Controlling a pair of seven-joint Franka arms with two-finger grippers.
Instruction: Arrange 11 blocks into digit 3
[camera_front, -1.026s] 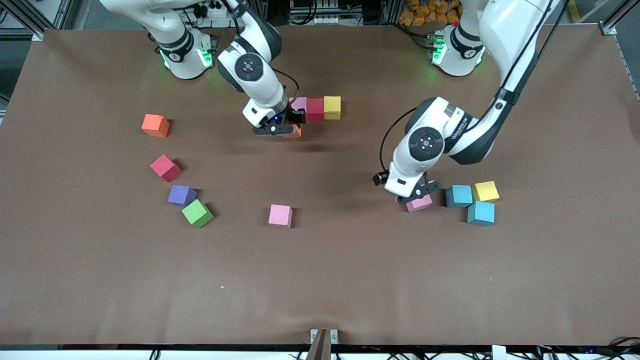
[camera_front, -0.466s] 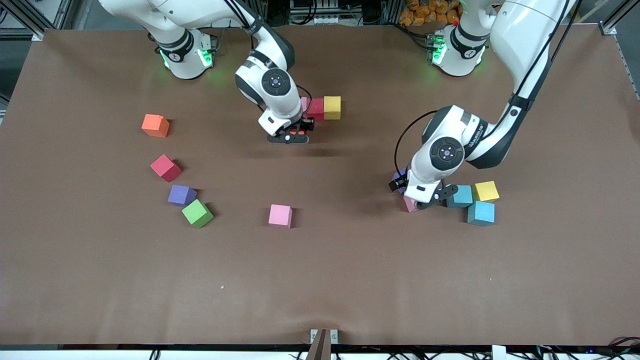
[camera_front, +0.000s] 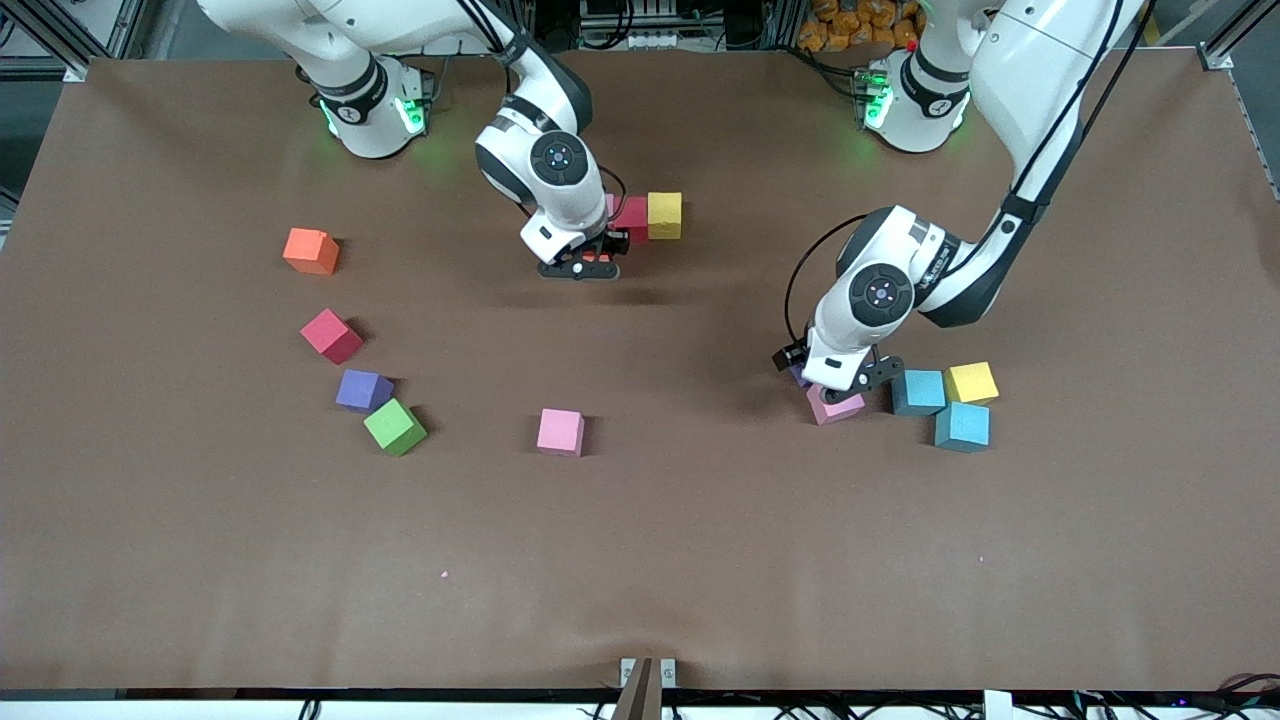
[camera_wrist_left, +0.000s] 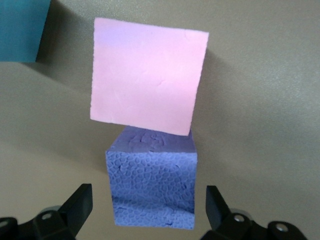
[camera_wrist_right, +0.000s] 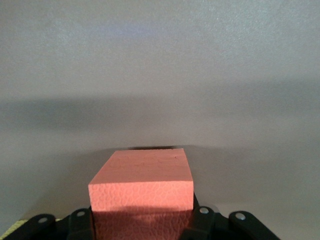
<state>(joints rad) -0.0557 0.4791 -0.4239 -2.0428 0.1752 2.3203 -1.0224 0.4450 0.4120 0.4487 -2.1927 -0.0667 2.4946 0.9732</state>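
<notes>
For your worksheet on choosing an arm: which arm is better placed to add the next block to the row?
Right: its claw already grips an orange block beside the row's red block.

I see a brown table (camera_front: 700, 560) spread under me, a bin of orange things (camera_front: 850, 25) past its edge, and aluminium framing (camera_front: 60, 35).

Right arm: reaches from its base toward the counter's middle, wrist bent downward. Right pincer (camera_front: 592, 262): low over the counter, fingers (camera_wrist_right: 80, 220) clamped on a salmon-orange block (camera_wrist_right: 142, 192).

Left arm: arcs high from its base, elbow raised, forearm angled down toward its own end of the counter. Left pincer (camera_front: 845, 385): low, fingers (camera_wrist_left: 80, 205) spread wide either side of a purple block (camera_wrist_left: 152, 187), not touching it.
</notes>
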